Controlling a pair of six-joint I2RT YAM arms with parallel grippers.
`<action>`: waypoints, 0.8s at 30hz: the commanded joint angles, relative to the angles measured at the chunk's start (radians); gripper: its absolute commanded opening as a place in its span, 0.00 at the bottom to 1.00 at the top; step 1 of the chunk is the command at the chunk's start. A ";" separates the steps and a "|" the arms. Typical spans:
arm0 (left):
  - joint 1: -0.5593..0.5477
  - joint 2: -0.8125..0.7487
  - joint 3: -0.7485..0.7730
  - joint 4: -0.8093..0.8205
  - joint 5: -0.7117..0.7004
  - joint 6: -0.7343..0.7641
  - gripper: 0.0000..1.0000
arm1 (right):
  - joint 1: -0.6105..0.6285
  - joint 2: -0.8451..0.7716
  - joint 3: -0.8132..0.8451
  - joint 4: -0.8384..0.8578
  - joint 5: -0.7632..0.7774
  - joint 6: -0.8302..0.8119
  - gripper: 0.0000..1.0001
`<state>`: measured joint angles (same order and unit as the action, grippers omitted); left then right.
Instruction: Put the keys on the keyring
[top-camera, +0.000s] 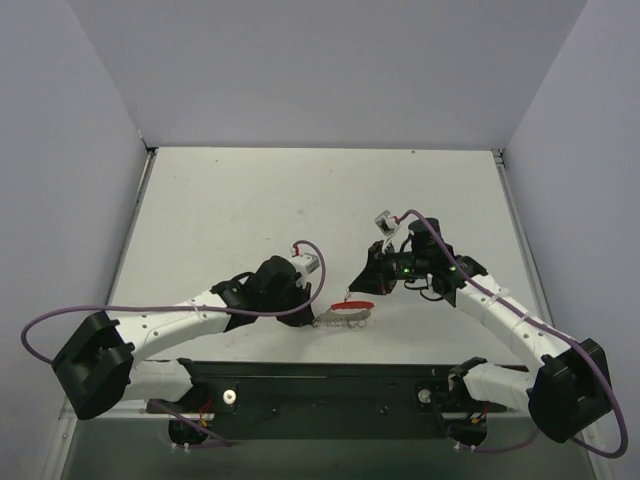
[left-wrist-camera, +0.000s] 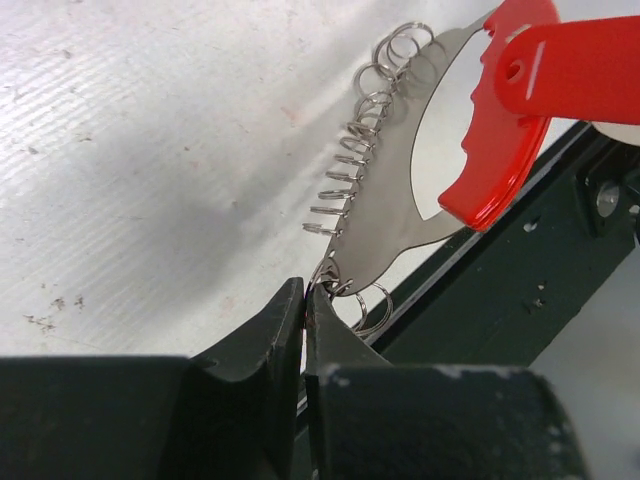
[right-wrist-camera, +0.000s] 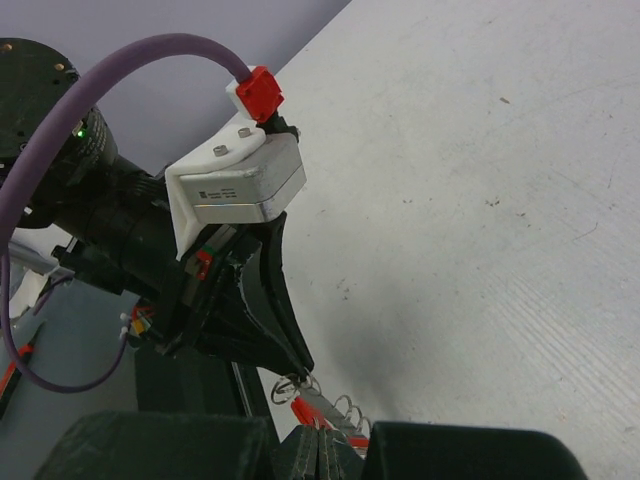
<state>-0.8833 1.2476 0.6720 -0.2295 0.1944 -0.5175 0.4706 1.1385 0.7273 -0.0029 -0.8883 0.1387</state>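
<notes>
Both pincers are shut: the left pincer (left-wrist-camera: 306, 300) nips the keyring (left-wrist-camera: 385, 215) at its tips, the right pincer (right-wrist-camera: 319, 440) holds the key (left-wrist-camera: 575, 70) just ahead, seemingly not yet threaded.

White bench (top-camera: 300, 200) fills most of top view, matte, lightly scuffed. Pale lavender-grey walls on 3 sides: left wall (top-camera: 60, 150), back wall (top-camera: 330, 70), right wall (top-camera: 590, 130). They meet the bench at straight seams. Thin metal trim strip along left edge (top-camera: 130, 230), another along right edge (top-camera: 520, 240). Black plate (top-camera: 330, 385) lies across the near edge w/ a few small screws and holes showing. Wrist views: bench surface has fine parallel grain, small dark specks and faint marks, plus soft grey shadows.
</notes>
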 joint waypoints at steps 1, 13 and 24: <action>0.035 0.035 0.032 0.029 -0.053 -0.016 0.16 | -0.006 0.007 0.011 0.044 -0.037 -0.008 0.00; 0.173 0.174 0.054 0.036 0.000 -0.053 0.22 | -0.006 0.018 0.003 0.049 -0.043 -0.007 0.00; 0.216 0.144 0.069 0.025 0.036 -0.003 0.49 | -0.006 0.037 -0.002 0.075 -0.051 0.004 0.00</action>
<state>-0.6735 1.4235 0.7036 -0.2253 0.1822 -0.5522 0.4706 1.1675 0.7273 0.0223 -0.8997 0.1444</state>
